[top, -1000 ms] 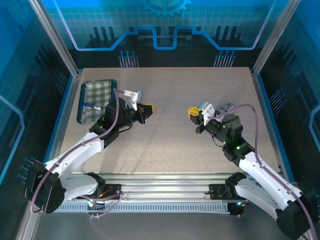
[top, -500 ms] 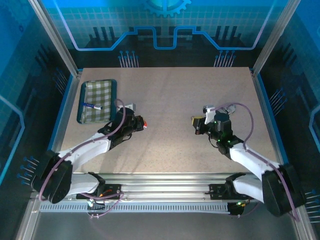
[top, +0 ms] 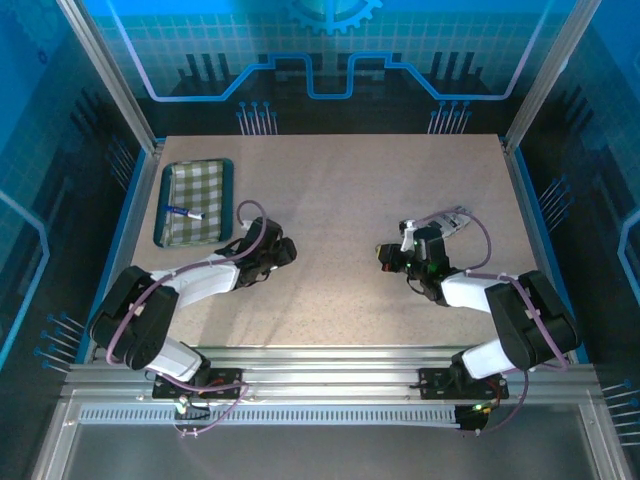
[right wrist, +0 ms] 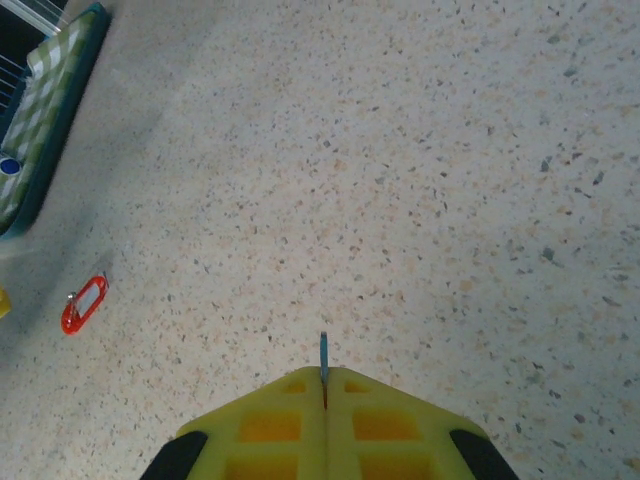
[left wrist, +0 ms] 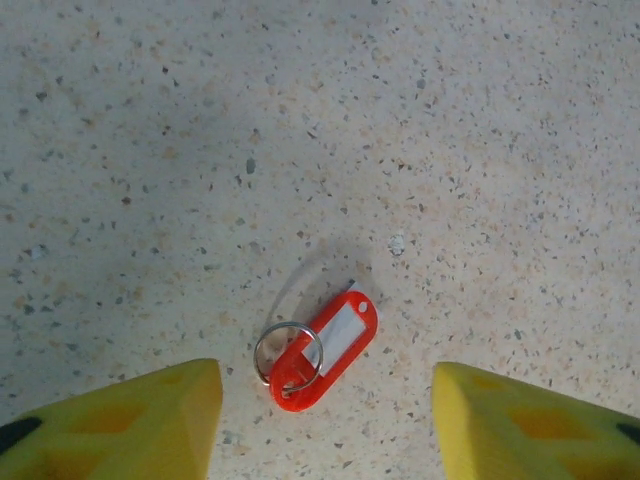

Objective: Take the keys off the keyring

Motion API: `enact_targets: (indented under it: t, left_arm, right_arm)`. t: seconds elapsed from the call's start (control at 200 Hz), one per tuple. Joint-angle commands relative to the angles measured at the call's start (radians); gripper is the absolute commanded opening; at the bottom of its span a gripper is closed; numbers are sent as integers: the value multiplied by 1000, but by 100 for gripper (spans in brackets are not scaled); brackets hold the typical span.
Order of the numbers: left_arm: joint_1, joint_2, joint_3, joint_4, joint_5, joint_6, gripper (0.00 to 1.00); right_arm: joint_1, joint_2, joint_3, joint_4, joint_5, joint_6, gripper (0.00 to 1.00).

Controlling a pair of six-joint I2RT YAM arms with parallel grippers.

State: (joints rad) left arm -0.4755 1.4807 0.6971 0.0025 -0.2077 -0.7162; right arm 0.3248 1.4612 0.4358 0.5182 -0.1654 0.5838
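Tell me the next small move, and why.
Probably lower the right gripper and open it to lay the key on the table. Its jaws are shut on that thin blade, while the red tag and its ring lie loose under the open left gripper, no key on them.

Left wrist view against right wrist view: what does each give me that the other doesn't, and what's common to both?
Left wrist: the left gripper, open, its yellow fingertips either side of the silver split ring, which carries no key. Right wrist: the right gripper shut on a thin grey metal key seen edge-on, plus the green checked tray at far left. Both: the red plastic key tag lying flat on the speckled table.
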Motion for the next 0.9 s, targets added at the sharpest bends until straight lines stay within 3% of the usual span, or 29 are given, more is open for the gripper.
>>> enact_targets:
  t: [0.0, 0.29, 0.505, 0.591, 0.731, 0.896]
  left_arm:
    - [8, -85, 9, -8, -39, 6, 63]
    - [-7, -307, -41, -11, 2, 73, 69]
    - [-8, -376, -68, -8, 45, 101, 70]
    - [-9, -389, -71, -6, 51, 98, 70]
    - [-9, -388, -71, 11, 53, 100, 71]
    - [-11, -355, -46, 13, 59, 103, 71]
  right_arm:
    - [-15, 11, 17, 33, -10, 10, 0]
    - [-28, 80, 46, 22, -24, 33, 0]
    - [-43, 134, 74, 4, 28, 43, 0]
    - [-51, 146, 82, -12, 33, 44, 7]
    - [-59, 161, 65, -6, 31, 55, 7]
    - [-96, 118, 29, -30, 33, 68, 20]
